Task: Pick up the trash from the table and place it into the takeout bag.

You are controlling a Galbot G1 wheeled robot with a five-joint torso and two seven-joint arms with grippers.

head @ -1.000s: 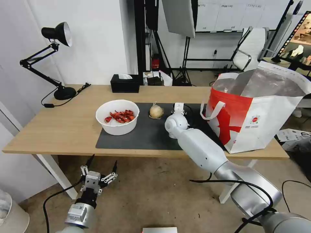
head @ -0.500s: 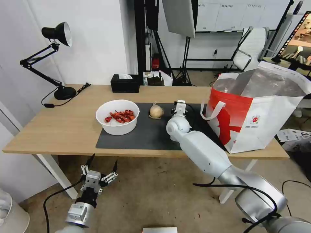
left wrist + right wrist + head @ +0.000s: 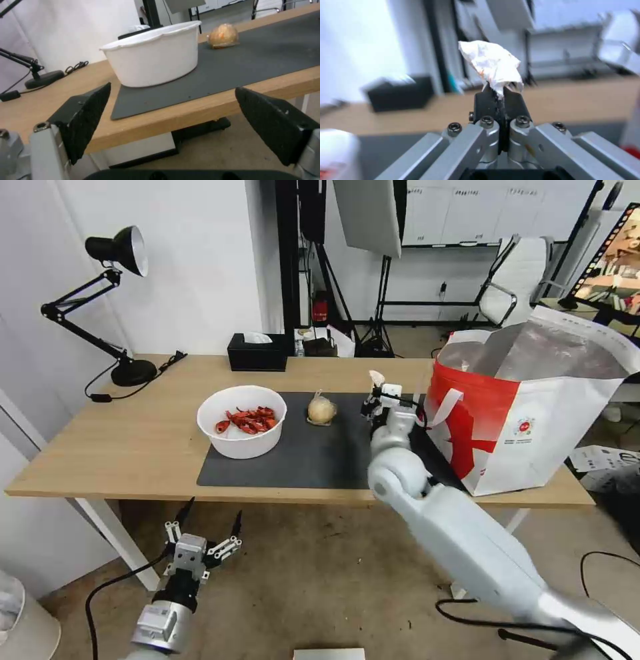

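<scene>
I am holding the crumpled tissue point(image 3: 491, 65) in the right end effector point(image 3: 499, 96), whose black pads are pinched tight on just its lower tip, so most of the wad is standing free above the grip. In the head view that right end effector point(image 3: 381, 395) is hanging over the dark mat point(image 3: 300, 457) of the bench point(image 3: 127, 440), just beside the near red wall of the takeout bag point(image 3: 527, 407) and below its rim.

My worry is the thin bite: with so little paper between the pads, I am judging that a quick swing or a brush against the bag's wall or its white strap handle point(image 3: 437, 410), which is hanging just beside the end effector, could tug the tissue loose and drop it outside the bag. Not rising enough to clear the rim could also push the soft tote over or slide it towards the bench edge.

The knotted bag with the beige lump point(image 3: 321, 410) and the white bowl of red scraps point(image 3: 242, 421) are waiting on the mat on the side away from the tote. The left end effector point(image 3: 203, 540) is hanging in front of the bench edge with its fingers spread wide and nothing between them.

As for writing, the tote is carrying a small round logo point(image 3: 525, 425) with a line beneath it, too small for me to read.
</scene>
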